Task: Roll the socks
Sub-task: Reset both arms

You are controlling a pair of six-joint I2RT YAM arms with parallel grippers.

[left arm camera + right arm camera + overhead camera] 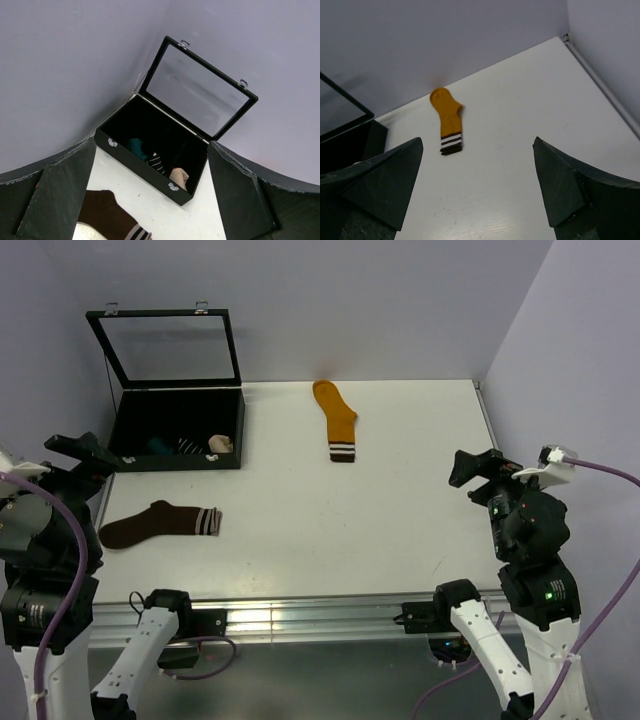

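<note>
White tabletop point(400, 500), enclosed by plain lavender walls point(350, 300) at the far side and on both flanks.

Item 1: black case point(140, 167), far left corner of the table. Its glass-paned lid point(170, 345) stands open, tilted back toward the far wall. The interior is dark.

Item 2: teal sock point(136, 146), bundled inside the case toward its near wall, leftmost of three.

Item 3: striped sock point(156, 162), black and white, inside the case just right of the teal one.

Item 4: beige sock point(180, 177), inside the case at its near right corner. Whether dividers separate these three cannot be told for certain.

Item 5: mustard sock point(337, 420), flat on the table at the far middle, well right of the case. Toe points to the far wall, and the dark-and-white striped cuff faces the near side.

Item 6: brown sock point(150, 524), flat on the table at the near left, in front of the case and apart from it. Toe lies to the left, striped cuff to the right.

Item 7: left gripper point(95, 455), raised at the left edge of the table, facing the case. Fingers point(60, 190) are spread wide with nothing between them.

Item 8: right gripper point(470, 468), raised at the right edge, facing the mustard sock from well away. Fingers point(380, 185) are likewise spread wide and hold nothing.
</note>
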